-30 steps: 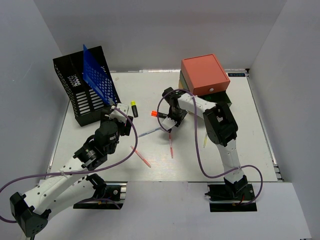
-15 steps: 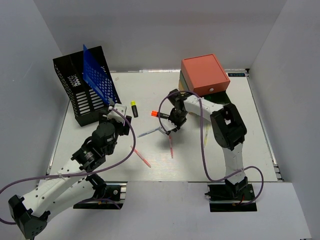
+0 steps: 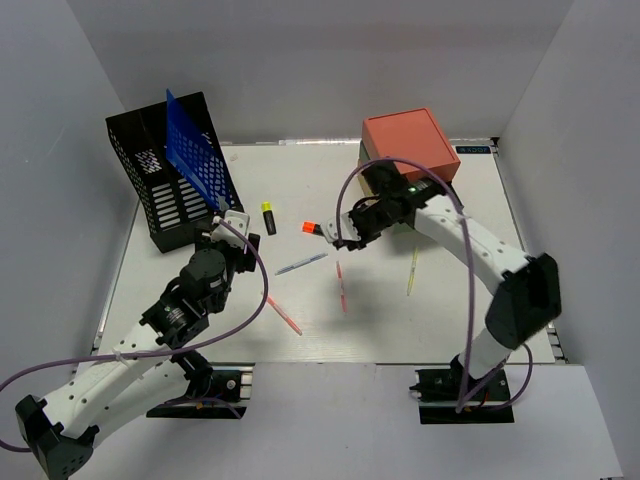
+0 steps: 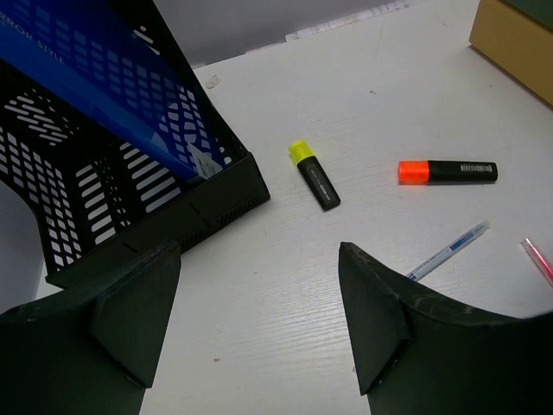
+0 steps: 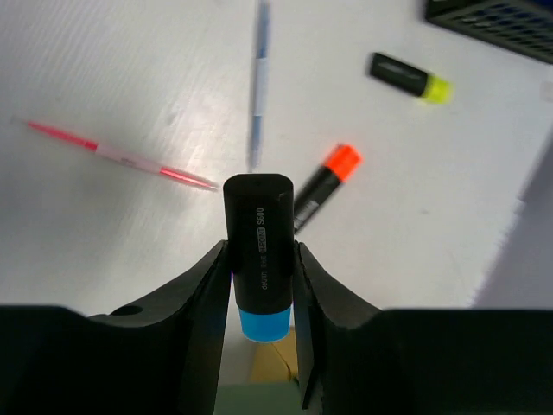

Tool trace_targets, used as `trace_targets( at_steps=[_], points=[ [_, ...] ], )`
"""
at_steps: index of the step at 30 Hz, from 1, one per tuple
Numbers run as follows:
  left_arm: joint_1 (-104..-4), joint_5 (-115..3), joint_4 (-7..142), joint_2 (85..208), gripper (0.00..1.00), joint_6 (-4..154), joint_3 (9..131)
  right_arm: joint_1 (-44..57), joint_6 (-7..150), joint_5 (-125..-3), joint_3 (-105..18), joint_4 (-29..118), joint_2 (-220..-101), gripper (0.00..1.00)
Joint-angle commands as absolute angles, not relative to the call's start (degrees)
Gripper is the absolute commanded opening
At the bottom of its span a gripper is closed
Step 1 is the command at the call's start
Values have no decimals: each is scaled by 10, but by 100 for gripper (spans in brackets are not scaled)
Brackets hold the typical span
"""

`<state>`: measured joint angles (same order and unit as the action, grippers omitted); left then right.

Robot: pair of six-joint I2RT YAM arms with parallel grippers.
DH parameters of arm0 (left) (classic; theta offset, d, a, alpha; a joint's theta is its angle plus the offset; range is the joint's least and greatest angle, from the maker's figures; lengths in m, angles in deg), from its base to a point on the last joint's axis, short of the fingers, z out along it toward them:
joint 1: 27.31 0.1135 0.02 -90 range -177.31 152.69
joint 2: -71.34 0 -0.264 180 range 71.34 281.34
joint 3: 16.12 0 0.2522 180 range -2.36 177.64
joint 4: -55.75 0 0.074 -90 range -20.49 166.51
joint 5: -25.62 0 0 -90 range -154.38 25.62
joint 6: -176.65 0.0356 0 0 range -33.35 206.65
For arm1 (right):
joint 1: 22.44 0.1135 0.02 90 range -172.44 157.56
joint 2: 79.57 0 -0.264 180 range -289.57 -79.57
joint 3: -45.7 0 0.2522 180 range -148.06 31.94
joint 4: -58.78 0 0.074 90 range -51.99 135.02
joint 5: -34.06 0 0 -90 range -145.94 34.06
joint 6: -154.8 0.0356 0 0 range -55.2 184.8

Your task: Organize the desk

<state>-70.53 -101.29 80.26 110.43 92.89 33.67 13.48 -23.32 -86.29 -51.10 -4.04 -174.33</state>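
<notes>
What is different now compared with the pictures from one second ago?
The right gripper drew back over the desk toward the drawer box, shut on a blue-capped marker; its elbow swung right. The left gripper, orange highlighter, yellow highlighter and blue pen stayed put.

The black marker (image 5: 258, 238), at the wrist view's centre, reads "S600"; the blue folder (image 4: 121, 86), at ten o'clock, bears "STYLE".

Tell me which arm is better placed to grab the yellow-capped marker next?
Left. The left fingers are open and empty, with the yellow-capped marker lying just ahead of them. The right fingers are shut on a blue-capped marker.
</notes>
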Motion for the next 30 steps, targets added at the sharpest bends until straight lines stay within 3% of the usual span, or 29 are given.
trace_targets(
  at_steps=[1, 4, 10, 20, 26, 27, 28, 30],
  points=[
    [-705, -1009, 789, 1098, 83, 932, 333, 125, -103, -887, -500, 25, -1670, 0],
    [-705, -1002, 787, 1101, 83, 932, 333, 114, -38, -826, -452, 100, -1590, 0],
    [-705, -996, 789, 1105, 83, 932, 333, 49, -10, -719, -371, 179, -1536, 0],
    [-705, -993, 787, 1107, 83, 932, 329, -35, -48, -698, -370, 252, -1592, 5],
    [-705, -985, 788, 1112, 83, 932, 330, -59, -35, -698, -393, 247, -1632, 42],
    [-705, -983, 787, 1111, 83, 932, 330, -62, -34, -697, -393, 245, -1639, 58],
    [-705, -983, 787, 1110, 83, 932, 329, -65, -31, -695, -392, 249, -1639, 65],
    [-705, -980, 787, 1111, 83, 931, 330, -73, -21, -694, -391, 254, -1641, 67]
  ],
)
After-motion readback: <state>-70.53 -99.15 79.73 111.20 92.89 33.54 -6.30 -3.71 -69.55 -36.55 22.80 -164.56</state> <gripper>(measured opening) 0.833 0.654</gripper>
